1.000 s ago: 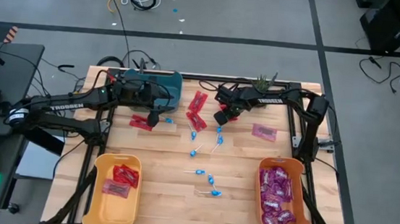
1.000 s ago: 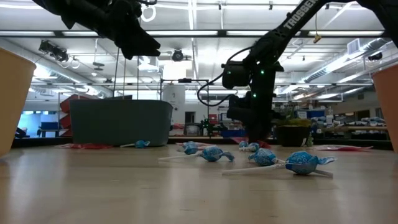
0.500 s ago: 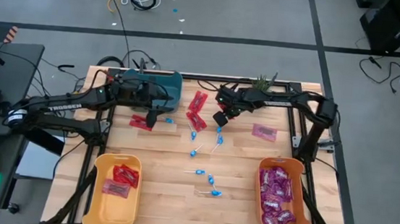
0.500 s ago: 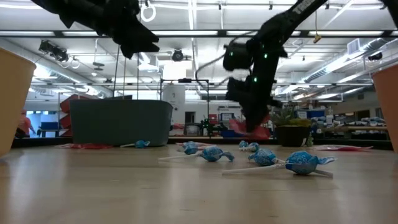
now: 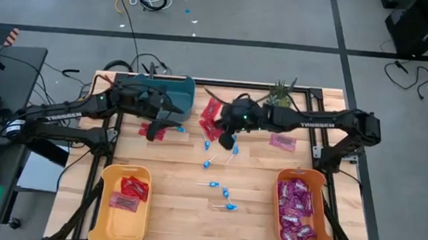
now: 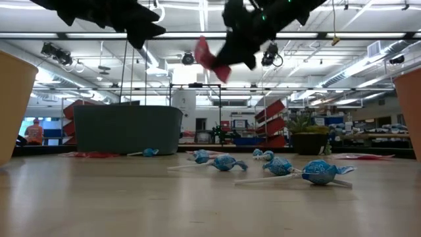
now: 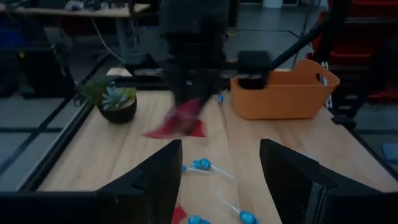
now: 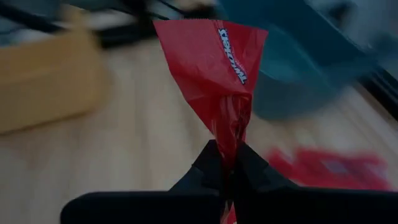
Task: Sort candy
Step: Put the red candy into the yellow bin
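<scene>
Right end effector (image 8: 225, 163) is pinching a flat red packet (image 8: 214, 81) between its closed fingertips, holding it up off the desk (image 5: 167, 209); in the low view the packet (image 6: 209, 58) is hanging high in the air under the right end effector (image 6: 227, 62). From above, that end effector (image 5: 228, 141) is sitting just beside the teal bin (image 5: 173, 93), over the desk middle, with more red packets (image 5: 211, 118) lying between it and the bin.

Left end effector (image 7: 221, 180) is standing partly open with nothing in it, hovering in front of the teal bin, over a red packet on the desk (image 5: 153, 132); in the high view it is at (image 5: 155, 130).

Blue lollipops (image 5: 223, 192) are lying scattered farther from the teal bin, toward the desk's near edge. One purple-magenta packet (image 5: 282, 141) is lying beyond the right end effector from the bin, near the potted plant (image 5: 281, 91). Orange bin (image 5: 299, 209) is holding many purple packets; yellow bin (image 5: 122, 205) is holding a few red ones.
</scene>
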